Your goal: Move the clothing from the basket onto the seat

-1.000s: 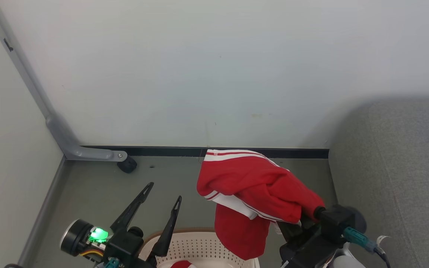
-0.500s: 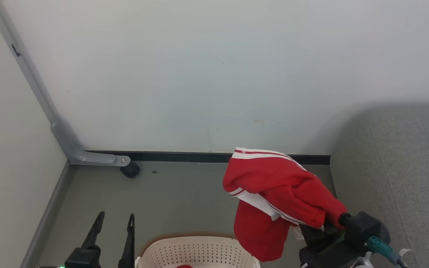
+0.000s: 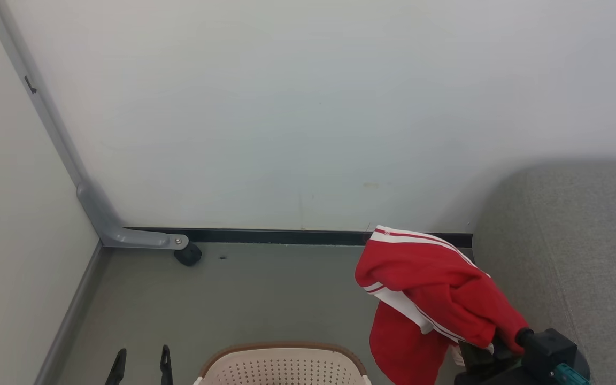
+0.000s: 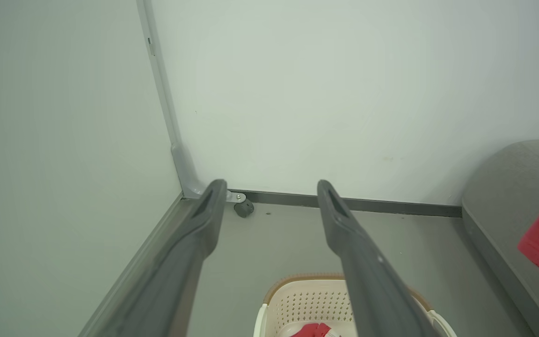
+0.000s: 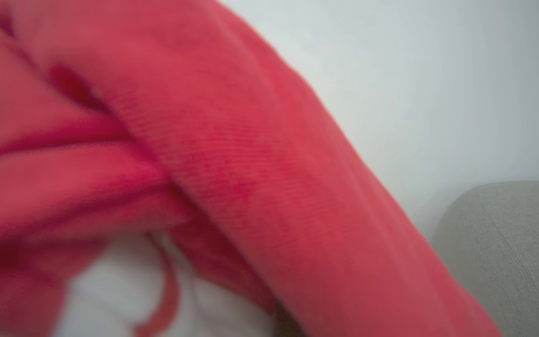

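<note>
A red garment (image 3: pixel 431 299) with white stripes hangs over my right gripper (image 3: pixel 479 350), which is shut on it, its fingers hidden under the cloth. It hangs above the floor, right beside the rounded corner of the grey seat (image 3: pixel 580 256). In the right wrist view the red garment (image 5: pixel 251 178) is blurred and close, with the seat (image 5: pixel 508 243) at the lower right. The cream basket (image 3: pixel 281 363) with a brown rim sits at the bottom centre. My left gripper (image 3: pixel 142 366) is open and empty, left of the basket. Its wrist view has the left gripper (image 4: pixel 272 187) above the basket (image 4: pixel 307 299), where another red garment (image 4: pixel 314 330) lies.
A white wall with a black skirting strip (image 3: pixel 286 236) closes the far side. A grey metal frame leg (image 3: pixel 99 219) with a black caster (image 3: pixel 187 254) stands in the left corner. Grey floor (image 3: pixel 265 294) lies between the wall and the basket.
My right gripper has carried the red garment to the right, up to the seat's corner. The left gripper has dropped towards the view's bottom edge. The camera has tilted slightly.
</note>
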